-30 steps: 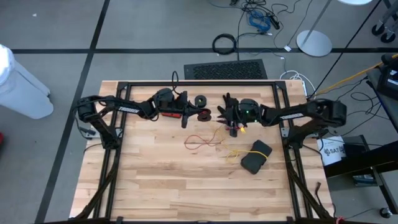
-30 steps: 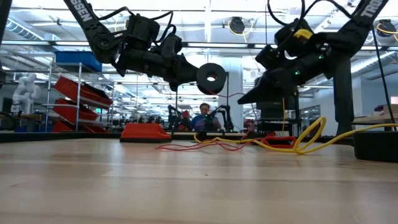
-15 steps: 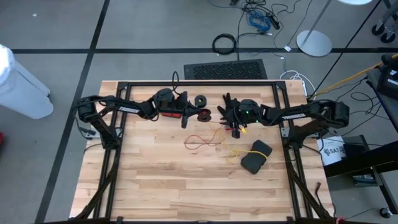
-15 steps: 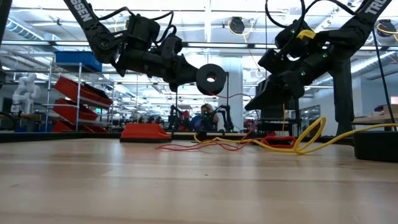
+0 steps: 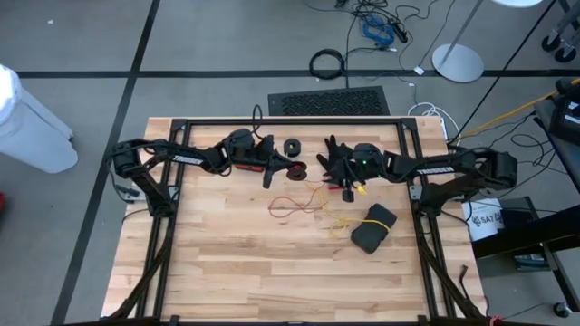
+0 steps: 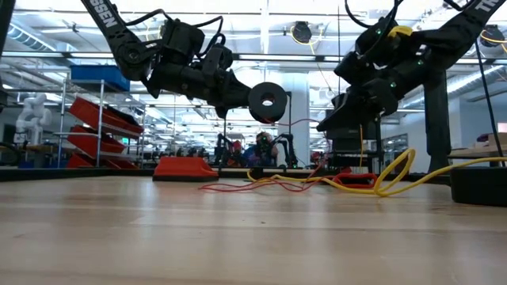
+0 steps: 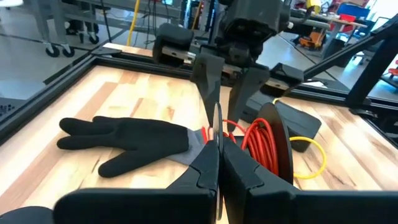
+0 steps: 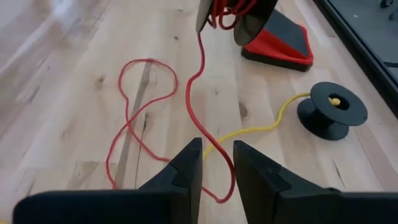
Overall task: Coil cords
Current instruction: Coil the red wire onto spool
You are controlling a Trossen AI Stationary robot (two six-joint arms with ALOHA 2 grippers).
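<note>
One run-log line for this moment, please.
left gripper: shut on round black reel of red-orange cord, raised | right gripper: open above loose red-orange cord | yellow cord: uncoiled on table

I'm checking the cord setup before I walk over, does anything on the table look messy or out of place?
Yes. The red cord sprawls in loose loops across the wood, only partly wound on the reel the left tool holds shut. The yellow cord trails unwound from its reel. A black glove lies nearby.

wood table (image 5: 236, 254), glove (image 5: 372, 227), cords (image 5: 294, 206)
</note>
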